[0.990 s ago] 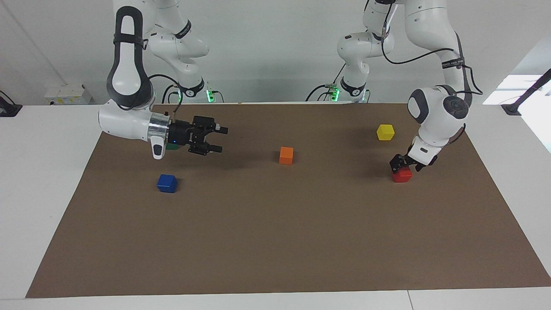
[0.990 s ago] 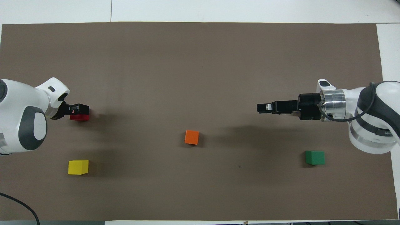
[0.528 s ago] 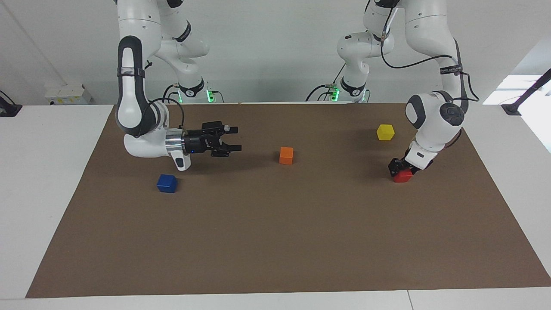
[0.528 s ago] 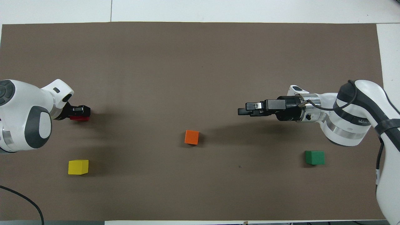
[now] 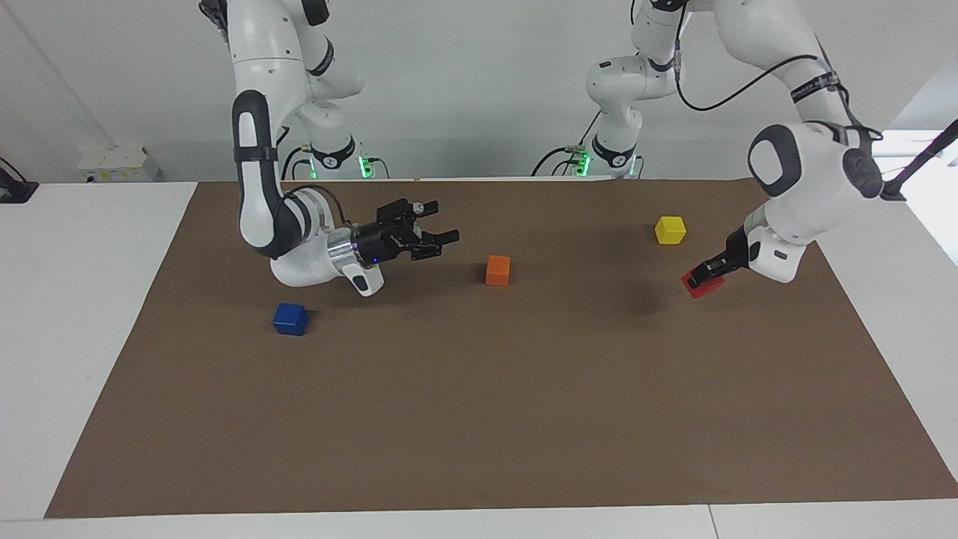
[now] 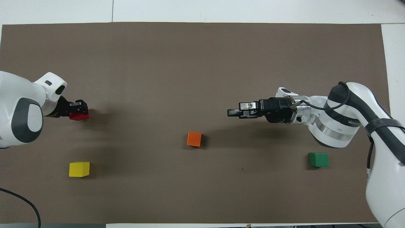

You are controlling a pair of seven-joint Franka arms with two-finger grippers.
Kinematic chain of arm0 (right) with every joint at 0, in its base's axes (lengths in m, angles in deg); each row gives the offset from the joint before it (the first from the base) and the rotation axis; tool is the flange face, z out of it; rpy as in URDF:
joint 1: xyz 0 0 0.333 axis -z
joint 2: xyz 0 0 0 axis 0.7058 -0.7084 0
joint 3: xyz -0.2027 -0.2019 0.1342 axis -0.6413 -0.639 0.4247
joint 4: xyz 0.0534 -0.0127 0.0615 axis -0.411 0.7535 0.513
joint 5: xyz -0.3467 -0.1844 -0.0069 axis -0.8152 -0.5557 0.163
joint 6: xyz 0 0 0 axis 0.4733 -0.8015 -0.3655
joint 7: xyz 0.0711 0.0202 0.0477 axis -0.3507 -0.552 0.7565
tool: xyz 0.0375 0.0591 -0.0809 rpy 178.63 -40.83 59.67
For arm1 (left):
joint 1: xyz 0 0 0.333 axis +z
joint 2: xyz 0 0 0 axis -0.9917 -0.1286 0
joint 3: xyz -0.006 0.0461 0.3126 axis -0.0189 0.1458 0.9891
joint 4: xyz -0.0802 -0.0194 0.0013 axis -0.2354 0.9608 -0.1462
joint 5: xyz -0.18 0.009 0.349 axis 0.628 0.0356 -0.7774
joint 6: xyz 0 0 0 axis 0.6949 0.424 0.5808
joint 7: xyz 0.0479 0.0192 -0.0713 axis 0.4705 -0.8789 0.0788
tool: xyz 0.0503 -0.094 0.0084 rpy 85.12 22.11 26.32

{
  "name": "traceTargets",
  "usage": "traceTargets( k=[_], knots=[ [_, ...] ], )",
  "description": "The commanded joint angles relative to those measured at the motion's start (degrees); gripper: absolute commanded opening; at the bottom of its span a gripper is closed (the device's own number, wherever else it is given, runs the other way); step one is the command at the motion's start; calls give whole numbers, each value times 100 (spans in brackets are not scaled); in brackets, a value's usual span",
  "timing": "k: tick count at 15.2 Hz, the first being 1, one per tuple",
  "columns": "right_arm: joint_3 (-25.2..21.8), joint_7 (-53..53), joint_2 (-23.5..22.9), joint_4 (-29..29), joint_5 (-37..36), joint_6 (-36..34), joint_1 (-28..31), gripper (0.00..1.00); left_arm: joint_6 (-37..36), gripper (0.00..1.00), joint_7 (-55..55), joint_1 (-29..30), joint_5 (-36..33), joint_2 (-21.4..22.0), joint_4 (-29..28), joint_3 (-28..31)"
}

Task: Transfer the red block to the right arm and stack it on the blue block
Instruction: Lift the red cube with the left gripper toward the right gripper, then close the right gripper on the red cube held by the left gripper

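Note:
The red block is gripped by my left gripper, tilted and a little above the brown mat near the left arm's end; it also shows in the overhead view under the left gripper. My right gripper, with a blue light at its wrist, is open and empty, pointing sideways over the mat beside the orange block; the overhead view shows it too. The blue block sits on the mat toward the right arm's end. The right arm hides it in the overhead view.
An orange block sits mid-mat, also seen from overhead. A yellow block lies nearer the robots than the red block. A green block lies near the right arm's base. The brown mat covers the table.
My left gripper has raised the red block off the mat and tilted it. My right gripper has moved toward the middle of the table, closer to the orange block.

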Motion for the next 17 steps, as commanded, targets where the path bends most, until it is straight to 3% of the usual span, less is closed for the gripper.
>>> traceTargets(
  k=[1, 4, 7, 12, 15, 17],
  knots=[
    [46, 151, -448, -102, 496, -638, -110, 100, -799, 0, -1956, -125, 714, 455, 467, -97],
    [238, 81, -695, -199, 1111, -1026, -233, 100, -974, 0, -3762, -142, 1338, 1062, 440, -553],
    [494, 28, -976, -392, 1438, -1177, -233, 100, -862, 0, -5220, -422, 1779, 1239, 431, -940],
    [564, 2, -985, -524, 1973, -905, -575, 100, 306, 0, -7946, -1118, 2262, 1345, 46, -1152],
    [564, 19, -1012, -621, 2342, -799, -769, 100, 632, 0, -8363, -1345, 2544, 1468, -218, -1178],
    [564, 255, -1012, -630, 2606, -816, -927, 100, 1411, 0, -8870, -1635, 2579, 1591, -604, -1178]
  ],
)
